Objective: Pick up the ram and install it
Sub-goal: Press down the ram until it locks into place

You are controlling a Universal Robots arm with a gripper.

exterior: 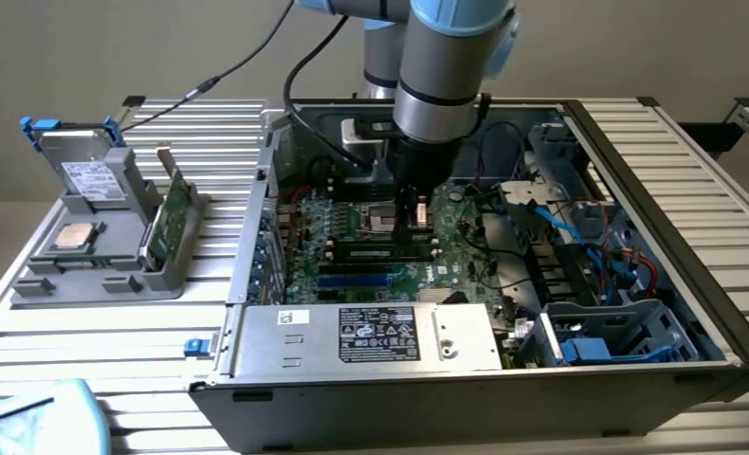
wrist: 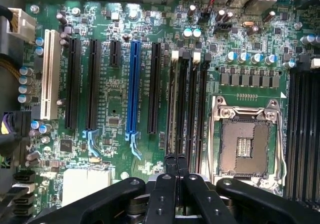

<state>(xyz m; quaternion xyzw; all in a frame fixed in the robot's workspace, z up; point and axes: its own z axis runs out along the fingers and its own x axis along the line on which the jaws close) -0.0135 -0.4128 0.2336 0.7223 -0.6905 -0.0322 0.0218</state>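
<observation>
Sitting flat in a motherboard (wrist: 150, 149) slot, the ram (exterior: 377, 254) lies just below the closed claw (exterior: 411, 227), its fingers (wrist: 170, 166) pressed together, empty, inside the open computer case (exterior: 678, 199) on a slatted metal worktop (exterior: 97, 332).

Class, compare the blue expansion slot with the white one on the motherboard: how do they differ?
The blue slot lies between black slots; the white slot ends the row. The blue slot has a pale blue latch at one end; the white slot shows none. Both are empty and parallel on the green motherboard.
</observation>
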